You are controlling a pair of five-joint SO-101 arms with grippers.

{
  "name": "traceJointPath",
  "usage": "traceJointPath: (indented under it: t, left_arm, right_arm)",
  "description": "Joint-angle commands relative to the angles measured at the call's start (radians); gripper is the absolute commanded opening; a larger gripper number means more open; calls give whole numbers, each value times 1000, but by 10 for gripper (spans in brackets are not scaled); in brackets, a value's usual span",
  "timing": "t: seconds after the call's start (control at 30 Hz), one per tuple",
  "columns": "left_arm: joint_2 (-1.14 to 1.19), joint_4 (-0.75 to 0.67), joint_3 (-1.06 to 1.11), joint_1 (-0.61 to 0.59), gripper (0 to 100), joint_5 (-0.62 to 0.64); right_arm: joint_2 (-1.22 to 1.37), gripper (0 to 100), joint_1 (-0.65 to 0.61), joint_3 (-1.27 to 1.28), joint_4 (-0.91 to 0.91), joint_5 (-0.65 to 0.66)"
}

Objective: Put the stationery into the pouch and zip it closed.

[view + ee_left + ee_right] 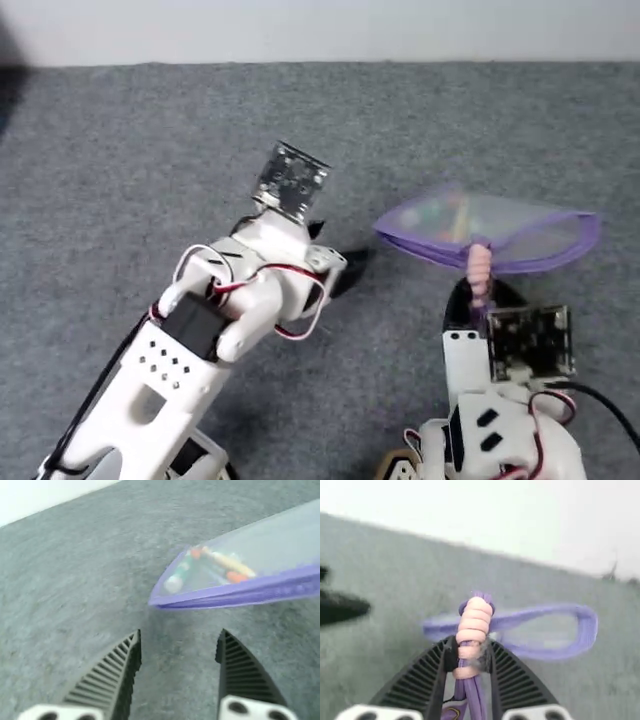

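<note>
Fingers [515, 675] of the right gripper [470, 655] are clenched on the pink coiled pull [474, 622] at the pouch [530, 235] rim. The left gripper [180, 635] is released, jaws wide apart, hovering over the grey mat [150, 150] just beside the pouch's pointed end and not touching it. The pouch hangs above the mat between the arms. Stationery [220, 565] is already inside, bunched at the end near the left gripper. The rim past the pull looks gaping in the right wrist view, so this is likely the zipping step, not finished. Next move probably needs the left gripper to pinch the near end as an anchor while the right draws the pull along the rim.
</note>
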Motion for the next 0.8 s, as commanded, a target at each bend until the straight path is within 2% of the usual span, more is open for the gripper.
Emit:
traceJointPath:
  t: [0.0,0.23,0.4,0.53,0.77]
  left_arm:
    - [-31,-21,-7,64,240,-43]
    - [-31,-38,50,100,248,-103]
    - [-23,-183,54,153,314,-101]
    - [-21,-253,56,219,313,-101]
    - [-21,-339,56,227,312,-69]
  right_arm:
    - [2,7,-22,-74,-84,-8]
    - [-1,7,-16,-94,-113,25]
    - [1,7,-15,-112,-104,28]
    - [1,7,-15,-112,-104,28]
    - [-8,7,-15,-141,-36,69]
